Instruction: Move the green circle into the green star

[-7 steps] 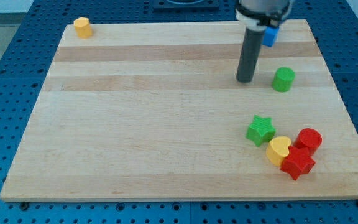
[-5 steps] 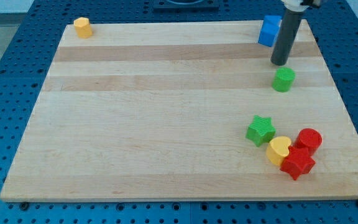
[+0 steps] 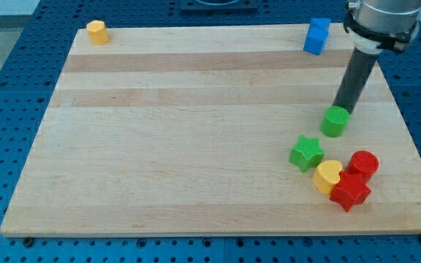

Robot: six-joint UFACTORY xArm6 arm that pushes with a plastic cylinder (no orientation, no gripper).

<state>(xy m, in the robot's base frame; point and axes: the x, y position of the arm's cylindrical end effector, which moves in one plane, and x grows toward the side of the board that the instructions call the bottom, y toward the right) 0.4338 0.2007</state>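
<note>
Red star (image 3: 349,191) nearest view's bottom, touching yellow heart (image 3: 327,176) + red circle (image 3: 363,164). Green star (image 3: 306,153) just beside heart, on its left. Green circle (image 3: 335,121) short plain cylinder, near star, up-right of it, not touching. My tip (image 3: 341,109) against circle's top-right edge. No jaws, rod only. Far: two blue blocks (image 3: 316,36), yellow block (image 3: 97,32). No readable writing.

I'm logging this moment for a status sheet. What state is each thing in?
My tip: down on the board, against the green circle's upper-right edge.
Green circle: upright, apart from the green star.
Green star: flat, beside the yellow heart.
Yellow heart: touching the red star.
Red star: against the red circle.
Red circle: upright.
Blue block: against another blue block, top edge.
Yellow block: alone, top-left corner.
</note>
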